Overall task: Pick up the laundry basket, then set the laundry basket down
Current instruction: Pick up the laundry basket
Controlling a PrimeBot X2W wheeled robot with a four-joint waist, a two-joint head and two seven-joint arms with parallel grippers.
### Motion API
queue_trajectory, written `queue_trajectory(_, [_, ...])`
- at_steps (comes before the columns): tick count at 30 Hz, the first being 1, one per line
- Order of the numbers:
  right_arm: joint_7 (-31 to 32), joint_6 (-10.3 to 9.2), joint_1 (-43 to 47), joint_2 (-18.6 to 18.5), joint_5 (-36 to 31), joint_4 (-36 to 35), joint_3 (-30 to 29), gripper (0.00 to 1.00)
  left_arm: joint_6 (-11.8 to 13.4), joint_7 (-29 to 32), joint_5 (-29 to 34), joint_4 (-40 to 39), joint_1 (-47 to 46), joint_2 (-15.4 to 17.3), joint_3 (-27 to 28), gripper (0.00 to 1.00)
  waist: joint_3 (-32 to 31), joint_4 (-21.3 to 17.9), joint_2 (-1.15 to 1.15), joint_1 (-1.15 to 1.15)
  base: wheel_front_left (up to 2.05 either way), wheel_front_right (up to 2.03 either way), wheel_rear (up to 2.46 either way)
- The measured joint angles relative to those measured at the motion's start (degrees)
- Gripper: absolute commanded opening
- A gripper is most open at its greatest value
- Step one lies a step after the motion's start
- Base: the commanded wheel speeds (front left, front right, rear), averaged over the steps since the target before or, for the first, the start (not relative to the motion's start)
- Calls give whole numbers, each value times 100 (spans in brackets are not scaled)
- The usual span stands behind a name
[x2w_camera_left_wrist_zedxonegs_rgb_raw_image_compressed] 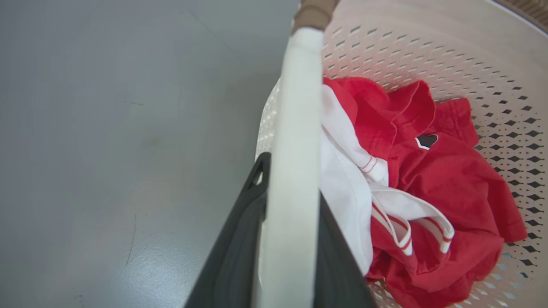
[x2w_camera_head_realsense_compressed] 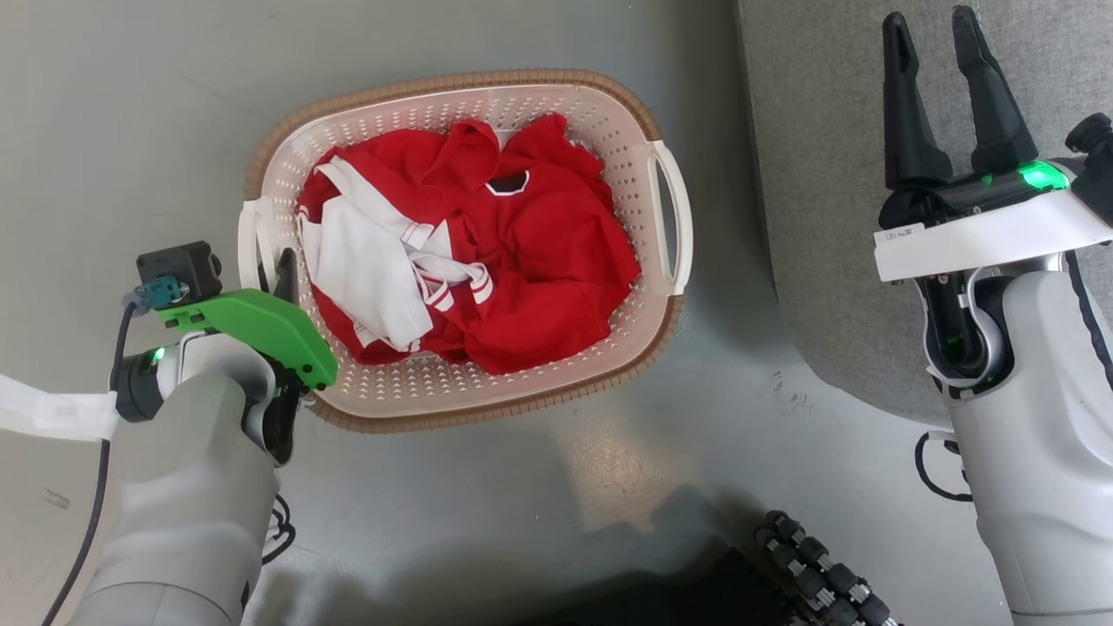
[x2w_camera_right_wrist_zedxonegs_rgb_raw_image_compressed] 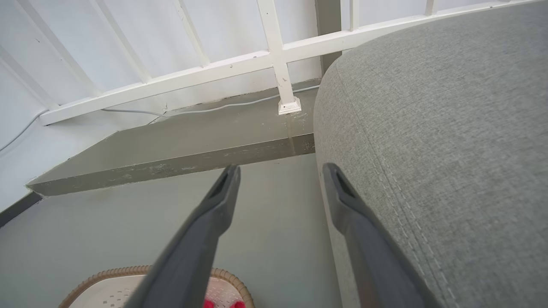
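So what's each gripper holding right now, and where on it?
Left gripper clamps the laundry basket by the white handle on its left side, one finger each side. Right gripper is open, holding nothing.

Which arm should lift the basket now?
Left. The left gripper clamps the white handle of the basket, one finger on each side. The right gripper stands open by the grey cushion, apart from the basket.

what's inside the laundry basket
A crumpled pile of red and white clothes lies in the laundry basket. The pile covers most of the bottom, so anything beneath it is hidden.
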Motion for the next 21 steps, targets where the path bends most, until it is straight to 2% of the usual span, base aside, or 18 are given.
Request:
queue_trajectory(11, [0,0,1,-51,-1,-22,2,100,0,-48,-257,121,-3,-19,31,0,33,21,0,0,0,0,0])
queue_trajectory(12, [0,0,1,-57,-1,-22,1,100,0,-48,-289,165,-3,-24,45,14,36,26,0,0,0,0,0])
queue_trajectory(13, [0,0,1,-62,-1,-22,1,100,0,-49,-314,192,-3,-26,60,47,38,31,0,0,0,0,0])
queue_trajectory(14, [0,0,1,-63,-1,-22,1,100,-3,-51,-321,204,-5,-26,68,100,37,37,0,0,0,0,0])
queue_trajectory(21, [0,0,1,-64,-21,4,7,100,-8,-67,-344,269,-8,-53,35,100,-57,64,0,0,0,0,0])
